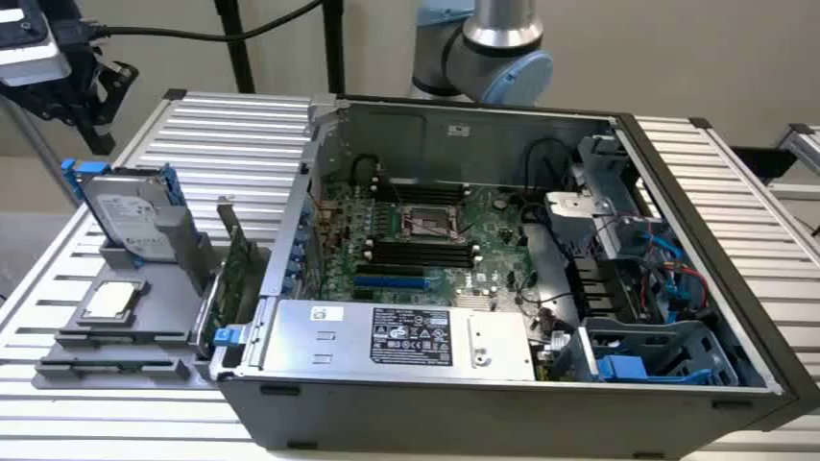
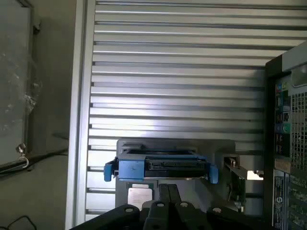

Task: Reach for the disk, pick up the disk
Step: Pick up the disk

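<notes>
The disk [image 1: 129, 219] stood up on its edge in a grey holder [image 1: 180, 252] on the worktop [image 1: 218, 144]. It was at the exterior view's left of the big open computer box [image 1: 513, 279]. The disk was silver-grey with a white label, and it had a bright blue frame around it. In the wrist view the disk [image 2: 160, 166] was seen from its thin edge, with blue tabs at both ends.

The gripper [image 2: 169, 188] hung in the air above the disk. It was not touching the disk, and there was a clear gap between them. The two black fingers [image 2: 163, 194] were close together, side by side, and they held nothing.

In front of the disk, a small square silver chip [image 1: 109, 300] lay flat on a grey tray [image 1: 122, 338]. The computer box had its side off, so the green board and the black wires inside showed. A silver box with a black label [image 1: 397, 336] sat at the near side of it. The grey robot arm [image 1: 494, 53] rose up behind the computer box.
</notes>
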{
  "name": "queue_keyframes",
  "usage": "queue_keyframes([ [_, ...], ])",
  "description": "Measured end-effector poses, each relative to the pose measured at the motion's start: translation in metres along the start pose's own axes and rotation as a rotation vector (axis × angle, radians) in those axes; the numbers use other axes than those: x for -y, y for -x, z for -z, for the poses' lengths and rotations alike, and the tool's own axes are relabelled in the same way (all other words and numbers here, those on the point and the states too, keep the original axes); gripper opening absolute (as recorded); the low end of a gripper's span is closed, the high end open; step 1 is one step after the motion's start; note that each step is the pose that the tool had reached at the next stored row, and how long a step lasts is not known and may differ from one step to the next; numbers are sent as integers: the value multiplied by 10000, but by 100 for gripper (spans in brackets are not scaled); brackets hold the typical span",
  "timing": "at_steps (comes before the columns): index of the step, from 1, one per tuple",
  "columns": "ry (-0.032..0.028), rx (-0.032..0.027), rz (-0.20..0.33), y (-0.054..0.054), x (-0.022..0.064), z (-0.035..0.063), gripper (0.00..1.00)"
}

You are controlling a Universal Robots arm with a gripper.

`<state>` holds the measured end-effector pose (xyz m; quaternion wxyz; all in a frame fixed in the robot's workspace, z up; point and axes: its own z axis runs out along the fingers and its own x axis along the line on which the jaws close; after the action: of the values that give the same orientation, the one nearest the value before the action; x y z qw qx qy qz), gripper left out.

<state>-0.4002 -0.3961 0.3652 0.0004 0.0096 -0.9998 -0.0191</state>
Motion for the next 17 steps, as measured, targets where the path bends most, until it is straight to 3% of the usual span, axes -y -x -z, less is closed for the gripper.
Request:
queue_keyframes([
  [13,0,0,0,0,0,0,11],
  [17,-1,0,0,-80,-23,-1,11],
])
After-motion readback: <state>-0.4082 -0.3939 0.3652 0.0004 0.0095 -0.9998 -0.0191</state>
